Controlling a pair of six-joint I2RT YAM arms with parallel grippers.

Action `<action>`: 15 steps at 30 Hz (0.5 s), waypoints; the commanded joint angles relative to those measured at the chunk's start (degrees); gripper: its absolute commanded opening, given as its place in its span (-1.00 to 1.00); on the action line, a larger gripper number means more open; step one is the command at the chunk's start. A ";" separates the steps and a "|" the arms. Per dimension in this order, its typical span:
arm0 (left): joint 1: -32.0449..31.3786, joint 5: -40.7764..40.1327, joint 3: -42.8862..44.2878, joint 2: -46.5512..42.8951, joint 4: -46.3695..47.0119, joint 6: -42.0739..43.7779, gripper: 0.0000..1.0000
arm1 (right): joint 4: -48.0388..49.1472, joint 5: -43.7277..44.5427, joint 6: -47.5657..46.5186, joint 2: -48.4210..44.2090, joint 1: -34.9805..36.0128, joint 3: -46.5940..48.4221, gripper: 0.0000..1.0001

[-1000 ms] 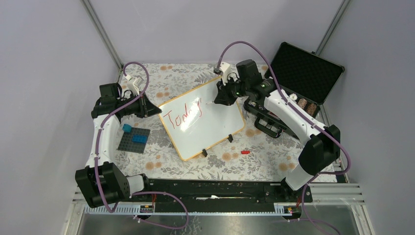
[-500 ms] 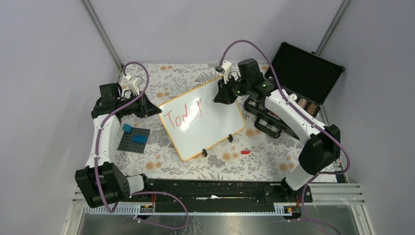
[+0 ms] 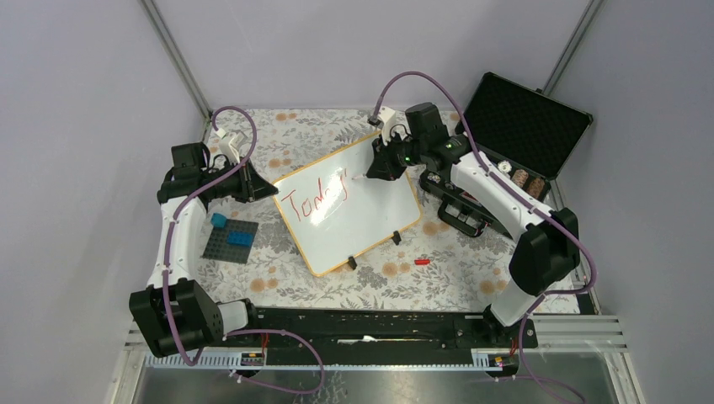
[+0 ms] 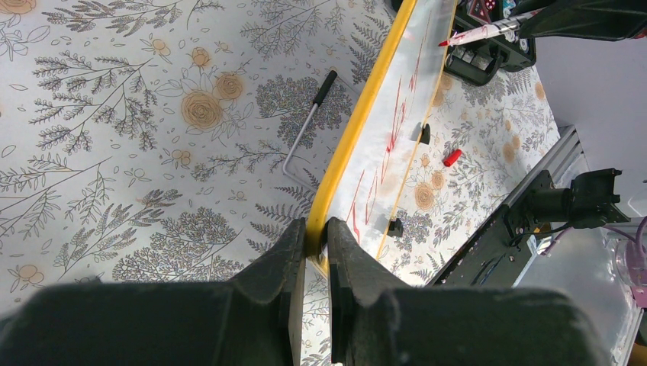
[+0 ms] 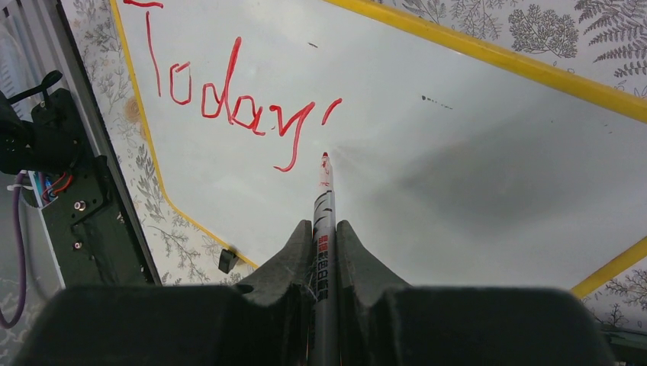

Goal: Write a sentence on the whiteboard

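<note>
Far left on the floral surface [image 3: 404, 278]: a grey stud plate [image 3: 230, 241] with two blue bricks on it, apart from the board.

Left tool [image 4: 315, 232] is closed on the whiteboard [image 3: 362, 215], its fingers pinching the yellow rim at the board's left corner. From the left wrist view I see the rim running away between the two fingers.

The whiteboard lies at an angle mid-surface, with its far corner toward the right arm and two black clip feet showing on its near edge. The sentence [image 5: 229, 99] so far reads "Today" plus an apostrophe, in red across the board's left half.

The marker [image 5: 323, 206] is pointed down at the board, its red tip just below and right of the apostrophe. I cannot tell whether the tip touches the board.

Right tool [image 5: 322, 229] is clamped on the marker barrel, over the board's far corner.

A red cap [image 3: 422, 262] lies on the surface just off the board's near right edge. A black case [image 3: 522, 126] sits open at far right.
</note>
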 commanded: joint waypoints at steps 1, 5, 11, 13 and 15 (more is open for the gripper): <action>-0.69 -1.52 -0.65 -0.66 1.12 0.78 -1.00 | 2.41 -0.23 0.11 0.46 -0.29 1.89 -1.00; -0.71 -1.47 -0.61 -0.62 1.12 0.86 -1.00 | 2.48 0.85 0.10 1.25 -0.28 2.76 -1.00; -0.81 -1.52 -0.59 -0.56 1.12 0.95 -1.00 | 2.82 0.79 0.37 2.37 -0.18 3.66 -1.00; -0.84 -1.54 -0.57 -0.55 1.12 0.94 -1.00 | 2.86 0.74 0.46 2.67 -0.07 3.99 -1.00; -0.78 -1.50 -0.60 -0.47 1.14 0.92 -1.00 | 2.80 0.73 0.44 2.82 0.20 4.18 -1.00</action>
